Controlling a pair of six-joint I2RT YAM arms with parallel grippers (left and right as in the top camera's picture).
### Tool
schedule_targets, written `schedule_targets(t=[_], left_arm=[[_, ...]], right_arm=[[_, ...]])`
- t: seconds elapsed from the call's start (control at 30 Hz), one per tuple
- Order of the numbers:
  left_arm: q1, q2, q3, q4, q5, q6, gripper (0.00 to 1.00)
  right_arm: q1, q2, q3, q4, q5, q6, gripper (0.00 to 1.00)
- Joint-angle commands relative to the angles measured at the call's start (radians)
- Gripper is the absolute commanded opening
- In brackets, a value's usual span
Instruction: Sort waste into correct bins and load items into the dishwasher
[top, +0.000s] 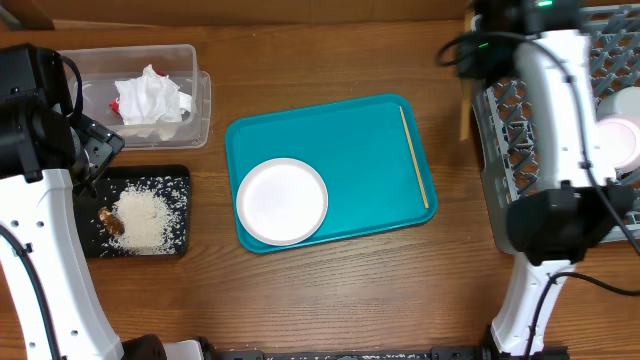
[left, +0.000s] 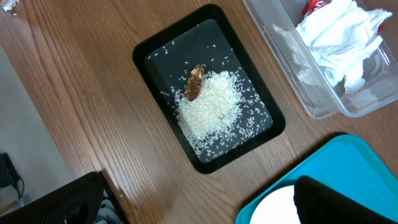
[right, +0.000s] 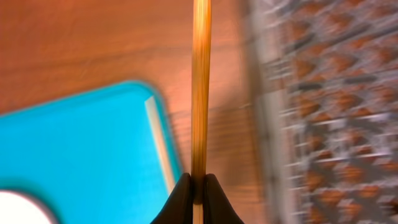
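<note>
Pinches one chopstick (right: 200, 93) in right gripper (right: 199, 186) beside dish rack (right: 323, 124), probably for loading; holds left gripper (left: 199, 193) wide near black tray (left: 199, 37).

The left arm (top: 40, 250) has white curved link shells, black joint housings and a black cable (top: 72, 85) looped at the far joint. The right arm (top: 555, 100) is built the same, with green indicator lights (top: 484, 45) and black cables routed along its links. The right gripper (right: 199, 194) has black tapered tips.
</note>
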Motion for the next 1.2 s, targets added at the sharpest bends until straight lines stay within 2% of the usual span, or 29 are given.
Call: schedule_targets(t=[0.0, 0.4, 0.77, 1.07, 1.1, 1.13, 1.17], left_arm=[[0.0, 0.001, -0.002, -0.002, -0.013, -0.024, 1.0], [0.0, 0.001, -0.002, -0.002, -0.013, -0.024, 1.0], [0.0, 0.001, -0.002, -0.002, -0.013, -0.024, 1.0], [0.0, 0.001, -0.002, -0.002, -0.013, -0.024, 1.0], [0.0, 0.001, -0.002, -0.002, -0.013, -0.024, 1.0], [0.0, 0.001, -0.002, -0.002, -0.013, -0.024, 1.0], [0.0, 0.001, -0.002, -0.002, -0.013, -0.024, 1.0]], right_arm=[[-0.084, -0.013, 0.022, 0.0, -0.036, -0.095, 0.04], [-0.267, -0.012, -0.081, 0.119, -0.215, -0.254, 0.04], [-0.278, -0.011, -0.195, 0.239, -0.235, -0.285, 0.04], [-0.278, -0.011, -0.296, 0.29, -0.225, -0.298, 0.11], [-0.277, -0.011, -0.296, 0.289, -0.235, -0.298, 0.21], [-0.277, -0.011, -0.296, 0.288, -0.246, -0.298, 0.4], [-0.277, -0.011, -0.296, 0.286, -0.254, -0.296, 0.53]])
